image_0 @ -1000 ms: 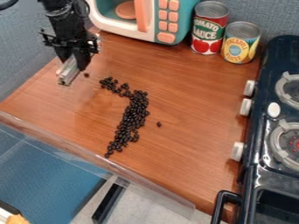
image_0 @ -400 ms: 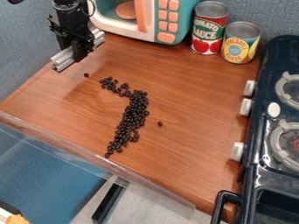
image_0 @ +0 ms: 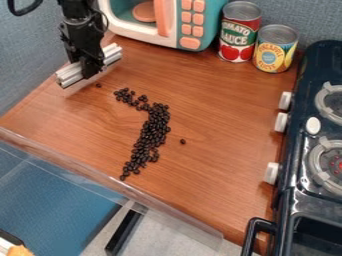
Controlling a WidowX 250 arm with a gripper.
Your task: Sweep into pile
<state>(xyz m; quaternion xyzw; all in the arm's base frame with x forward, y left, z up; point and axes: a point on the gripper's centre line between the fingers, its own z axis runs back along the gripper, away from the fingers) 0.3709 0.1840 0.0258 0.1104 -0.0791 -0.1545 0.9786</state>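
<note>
At the upper left of the table, my gripper (image_0: 88, 71) hangs over the wood, shut on a whitish-grey bar-shaped sweeper (image_0: 110, 54). The bar lies crosswise and sticks out on both sides of the gripper, a little above the surface. Dark beans (image_0: 152, 131) form a curved band in the left middle of the table, from below and right of the gripper down toward the front edge. One stray bean (image_0: 98, 85) lies just beneath the sweeper, and another (image_0: 182, 141) sits right of the band.
Along the back stand a toy microwave (image_0: 190, 25), a red tomato sauce can (image_0: 240, 32) and a yellow can (image_0: 275, 48). A dark toy stove (image_0: 307, 150) borders the right side. A clear rail (image_0: 100, 176) runs along the table's front edge.
The gripper has turned, bringing the sweeper from pointing toward the camera to lying crosswise. It has also shifted slightly. The beans look unmoved.
</note>
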